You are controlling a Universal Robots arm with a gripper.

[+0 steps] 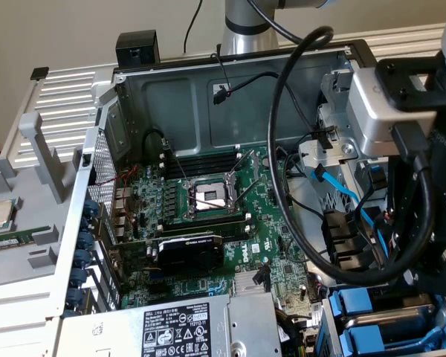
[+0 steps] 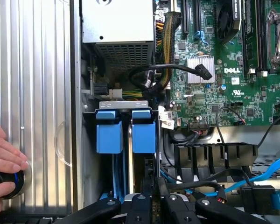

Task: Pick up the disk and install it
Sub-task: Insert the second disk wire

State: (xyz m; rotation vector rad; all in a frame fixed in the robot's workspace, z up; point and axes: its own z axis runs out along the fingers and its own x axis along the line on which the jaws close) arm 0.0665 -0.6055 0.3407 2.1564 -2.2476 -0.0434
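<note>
Case [image 1: 208,97] on ribbed metal table [image 1: 67,97]

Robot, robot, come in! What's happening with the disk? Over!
Robot hand low over the drive bay. Disk in blue frame directly beneath, a second frame beside it. Black cables close by; person's hand outside the case.

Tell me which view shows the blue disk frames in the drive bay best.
The wrist view: both blue disk frames stand side by side, seen head-on with nothing in front of them. The exterior view catches them in its lower right corner, at an angle and partly cropped by the picture's edge.
</note>
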